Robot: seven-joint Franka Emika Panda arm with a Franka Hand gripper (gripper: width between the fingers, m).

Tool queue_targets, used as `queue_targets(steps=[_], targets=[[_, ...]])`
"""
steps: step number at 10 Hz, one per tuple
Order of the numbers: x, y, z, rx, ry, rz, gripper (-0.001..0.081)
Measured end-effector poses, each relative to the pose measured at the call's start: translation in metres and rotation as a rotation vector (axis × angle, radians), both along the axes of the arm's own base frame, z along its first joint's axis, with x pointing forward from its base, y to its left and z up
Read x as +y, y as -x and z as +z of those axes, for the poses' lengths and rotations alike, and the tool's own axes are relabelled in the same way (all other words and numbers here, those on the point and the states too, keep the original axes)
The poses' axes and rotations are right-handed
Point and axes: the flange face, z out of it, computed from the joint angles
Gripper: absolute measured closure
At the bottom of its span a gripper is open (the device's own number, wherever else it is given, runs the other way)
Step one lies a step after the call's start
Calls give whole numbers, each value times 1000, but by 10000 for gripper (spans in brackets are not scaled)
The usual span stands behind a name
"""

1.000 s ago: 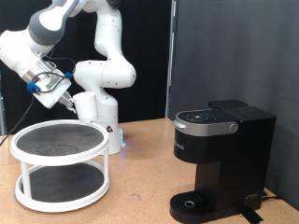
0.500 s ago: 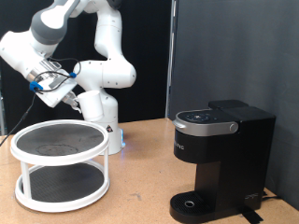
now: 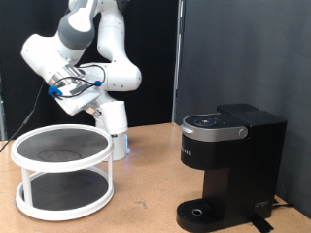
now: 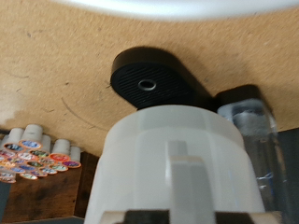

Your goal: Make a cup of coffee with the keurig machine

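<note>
The black keurig machine [image 3: 231, 165] stands at the exterior view's right with its lid down; nothing sits on its round drip base [image 3: 200, 212]. My gripper [image 3: 90, 107] hangs above the far edge of the white rack, well to the left of the machine. In the wrist view the white cup [image 4: 177, 168] fills the lower middle right in front of the camera, held between my fingers, with the machine's drip base [image 4: 154, 79] and clear water tank [image 4: 249, 121] beyond it. In the exterior view the cup blends with the white robot base behind it.
A white two-tier round rack [image 3: 62, 171] with dark mesh shelves stands at the exterior view's left. The arm's white base [image 3: 115, 126] is behind it. A wooden box of coffee pods [image 4: 33, 157] shows in the wrist view. A black curtain backs the wooden table [image 3: 146, 194].
The gripper has swung towards the exterior view's right and slightly down, from just right of the rack's centre to above its far right edge, with the arm turning along.
</note>
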Motion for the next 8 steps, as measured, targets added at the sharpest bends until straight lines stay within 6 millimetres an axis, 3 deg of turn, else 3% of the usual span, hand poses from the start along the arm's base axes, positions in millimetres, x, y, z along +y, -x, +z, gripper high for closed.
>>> queue_targets(steps=[4,8], targets=[[41,-35,-1,6,1,2,805],[42,-39,-2,12,2,7,805]])
